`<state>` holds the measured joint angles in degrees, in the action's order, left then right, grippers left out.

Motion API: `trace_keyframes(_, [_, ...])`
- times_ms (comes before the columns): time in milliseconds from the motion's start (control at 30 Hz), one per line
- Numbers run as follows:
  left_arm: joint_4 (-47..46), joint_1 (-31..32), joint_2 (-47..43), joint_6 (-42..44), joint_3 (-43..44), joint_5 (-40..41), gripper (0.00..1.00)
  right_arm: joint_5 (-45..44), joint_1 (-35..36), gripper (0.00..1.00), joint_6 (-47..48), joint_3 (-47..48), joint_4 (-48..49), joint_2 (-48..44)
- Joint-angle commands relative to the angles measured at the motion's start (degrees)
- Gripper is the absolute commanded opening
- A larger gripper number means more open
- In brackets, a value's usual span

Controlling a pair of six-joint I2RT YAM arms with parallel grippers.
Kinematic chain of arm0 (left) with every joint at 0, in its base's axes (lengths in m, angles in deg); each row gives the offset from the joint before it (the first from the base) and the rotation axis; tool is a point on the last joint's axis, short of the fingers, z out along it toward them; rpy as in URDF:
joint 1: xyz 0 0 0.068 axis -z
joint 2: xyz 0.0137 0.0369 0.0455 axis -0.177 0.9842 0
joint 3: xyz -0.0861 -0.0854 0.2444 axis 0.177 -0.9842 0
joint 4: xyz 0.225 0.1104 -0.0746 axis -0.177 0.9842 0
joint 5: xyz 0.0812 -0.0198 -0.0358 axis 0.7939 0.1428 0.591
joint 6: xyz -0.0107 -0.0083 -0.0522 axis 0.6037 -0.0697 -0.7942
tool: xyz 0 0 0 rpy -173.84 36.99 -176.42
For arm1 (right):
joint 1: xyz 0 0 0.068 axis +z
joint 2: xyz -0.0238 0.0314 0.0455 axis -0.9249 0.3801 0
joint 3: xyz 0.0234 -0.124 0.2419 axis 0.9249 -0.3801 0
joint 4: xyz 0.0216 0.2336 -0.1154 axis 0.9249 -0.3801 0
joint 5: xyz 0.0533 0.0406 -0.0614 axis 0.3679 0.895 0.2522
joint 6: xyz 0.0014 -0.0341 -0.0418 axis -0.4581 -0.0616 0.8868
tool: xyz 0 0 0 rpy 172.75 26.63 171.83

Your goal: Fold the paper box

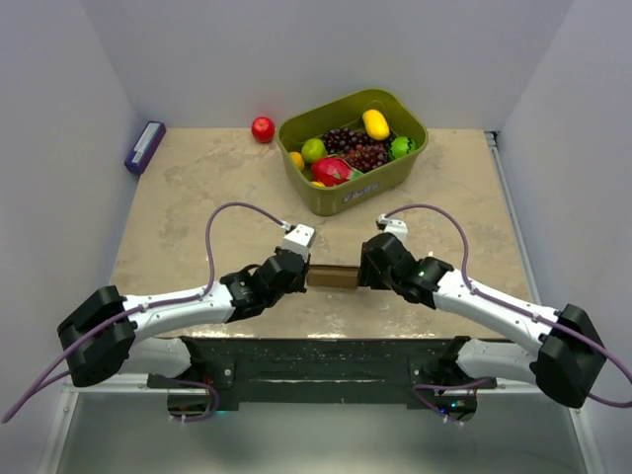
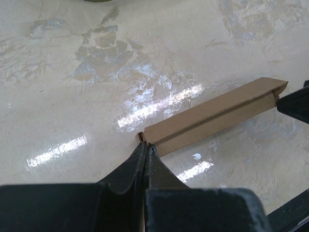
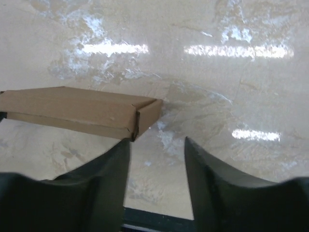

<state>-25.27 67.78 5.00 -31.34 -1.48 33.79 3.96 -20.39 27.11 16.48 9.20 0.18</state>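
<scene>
The paper box (image 1: pixel 331 276) is a small flat brown cardboard box held up above the table near its front edge, between my two grippers. In the left wrist view it (image 2: pixel 212 118) runs up to the right, and my left gripper (image 2: pixel 146 146) is shut on a thin edge at its near left corner. In the right wrist view the box (image 3: pixel 82 110) lies at the left. My right gripper (image 3: pixel 157 140) is open, its left finger (image 3: pixel 111 159) touching the box's near right corner, with nothing between the fingers.
An olive-green bin (image 1: pixel 405 163) of toy fruit stands behind the box at the centre back. A red apple (image 1: pixel 263 129) lies left of the bin. A purple box (image 1: pixel 145 146) lies at the far left edge. The table's dark front edge (image 1: pixel 326 348) is close.
</scene>
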Motion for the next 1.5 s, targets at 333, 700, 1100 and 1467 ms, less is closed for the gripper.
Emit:
trace_keyframes(333, [5.45,0.6,1.76,-0.39,-0.09,-0.57,0.0,1.62,-1.03,0.78,-7.11,0.39,4.9,-8.47])
trace_keyframes(700, [5.36,0.69,2.02,-0.3,0.0,-0.48,0.0,1.53,-1.74,0.77,-12.74,-3.56,12.73,-5.57])
trace_keyframes(1100, [5.27,0.87,2.2,-0.13,0.35,-0.74,0.0,0.48,-1.74,0.74,-15.29,-7.96,14.93,-4.96])
trace_keyframes(1467, [5.45,1.13,2.2,-0.13,0.26,-0.57,0.0,0.04,-1.74,0.7,-16.35,-10.25,15.72,-5.13])
